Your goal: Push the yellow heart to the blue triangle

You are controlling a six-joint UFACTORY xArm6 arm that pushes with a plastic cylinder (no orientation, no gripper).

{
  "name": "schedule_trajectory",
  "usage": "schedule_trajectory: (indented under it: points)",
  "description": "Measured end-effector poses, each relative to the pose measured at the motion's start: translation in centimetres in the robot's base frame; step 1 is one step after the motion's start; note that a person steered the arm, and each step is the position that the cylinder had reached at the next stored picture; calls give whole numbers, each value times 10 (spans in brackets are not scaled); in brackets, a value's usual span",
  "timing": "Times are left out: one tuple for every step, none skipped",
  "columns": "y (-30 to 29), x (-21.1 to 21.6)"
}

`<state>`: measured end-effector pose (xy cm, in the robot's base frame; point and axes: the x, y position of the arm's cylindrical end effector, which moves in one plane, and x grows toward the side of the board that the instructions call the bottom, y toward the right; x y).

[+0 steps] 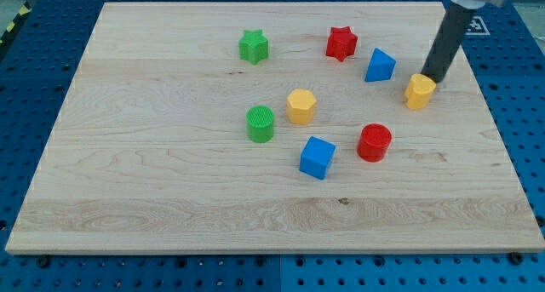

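Wooden board [170, 181] on a blue pegboard bench [34, 88].

Open room: the whole left third and the wide strip along the bottom edge carry no blocks.

Yellow heart [419, 91]: near the right edge, upper half; small, glossy, lobes hard to make out. A short bare gap of wood lies between it and the blue triangle [380, 65], up and to its left.

Rod tip [434, 77]: touching or just beside the heart's upper right side. The rod has no jaws, so nothing opens or grips.

Other blocks:
- red star [341, 43], near the top edge
- green star [253, 47], near the top edge
- yellow hexagon [301, 106], centre
- green cylinder [261, 123], centre
- blue cube [317, 157]
- red cylinder [374, 143]
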<state>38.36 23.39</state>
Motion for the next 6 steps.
schedule_trajectory:
  points:
    - [8,19]
    - [6,37]
    - [-16,42]
    - [-50,42]
    - [-70,42]
    - [-70,42]
